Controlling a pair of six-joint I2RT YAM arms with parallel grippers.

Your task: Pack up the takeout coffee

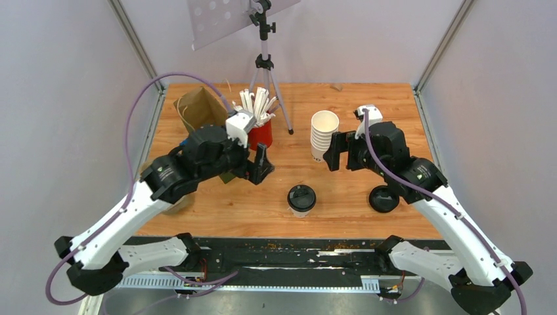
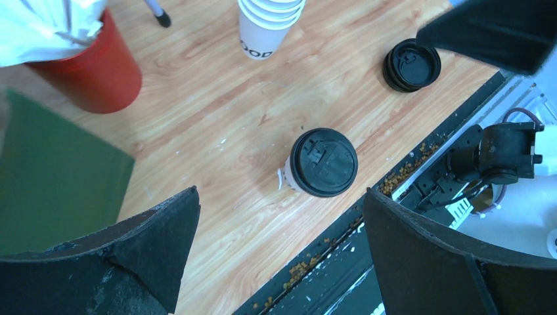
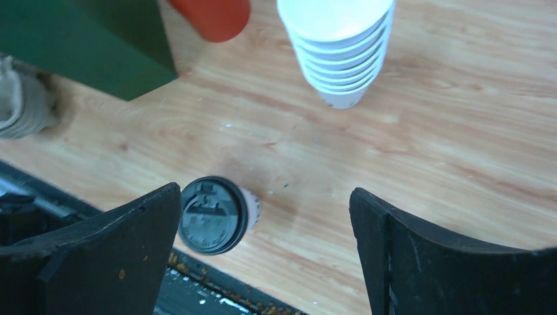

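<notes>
Top view, step: We judge the capping done. The small tapered white paper cup (image 1: 301, 211) wears its round black plastic lid (image 1: 301, 195), and it is not yet packed.
Top view, grippers: The left gripper (image 1: 259, 164) and right gripper (image 1: 333, 152) hover on either side of the cup. Both are released and neither carries anything.
Top view, cup: It stands upright on the wooden table (image 1: 217, 210), nearer us than both sets of fingertips and apart from them.
Left wrist view, fingers: The two black fingers (image 2: 131, 256) are spread wide with nothing between them.
Left wrist view, cup: It sits ahead of the fingertips, in line with the gap and touching neither. The lid looks flat and fully seated, its moulded sip tab showing.
Right wrist view, fingers: These fingers (image 3: 460, 262) are also splayed and hold nothing.
Right wrist view, cup: It shows just beside one fingertip, below it, with a slim white wall under the lid.
Next move: We think one gripper must drop around the paper wall and close gently. It would then carry the cup upright to the brown paper bag (image 1: 200, 108) beyond the left fingers.
</notes>
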